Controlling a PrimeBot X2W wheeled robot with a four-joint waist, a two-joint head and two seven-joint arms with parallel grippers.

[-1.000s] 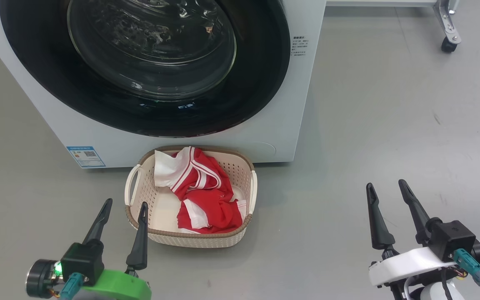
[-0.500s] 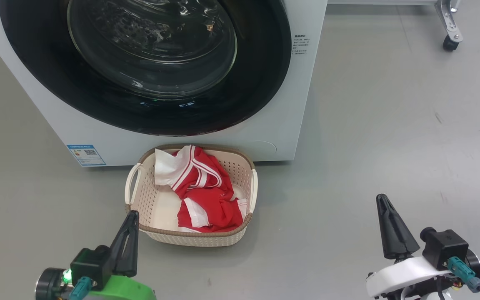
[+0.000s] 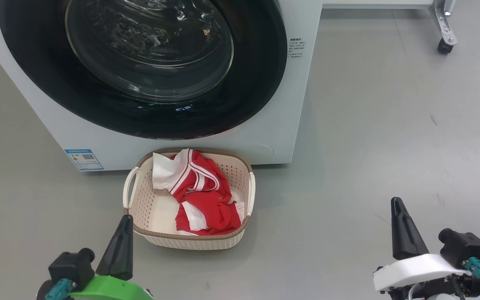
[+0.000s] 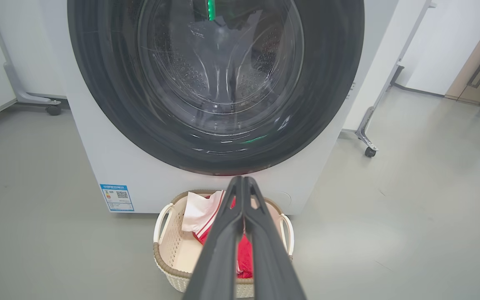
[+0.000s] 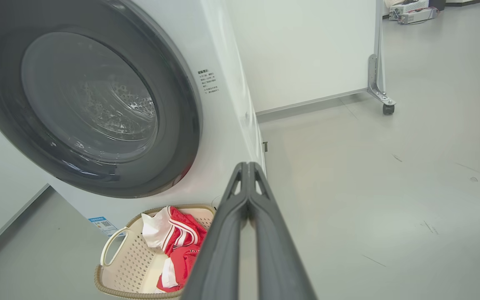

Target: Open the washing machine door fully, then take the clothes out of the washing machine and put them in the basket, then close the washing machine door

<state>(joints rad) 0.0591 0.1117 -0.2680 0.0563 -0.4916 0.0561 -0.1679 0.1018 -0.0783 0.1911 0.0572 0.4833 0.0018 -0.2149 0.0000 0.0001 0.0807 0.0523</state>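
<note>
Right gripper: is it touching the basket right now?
Apart. The head view shows a wide stretch of grey floor between the right gripper, jaws shut, and the basket.

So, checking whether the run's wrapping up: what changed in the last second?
The left gripper and right gripper both closed on nothing and drew back slightly toward the robot. The clothes still lie in the basket, and the door stays closed.

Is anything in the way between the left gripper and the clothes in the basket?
Nothing visible does. The left gripper, jaws shut, sits by the near left corner of the basket, and the clothes lie uncovered inside its open top.
</note>
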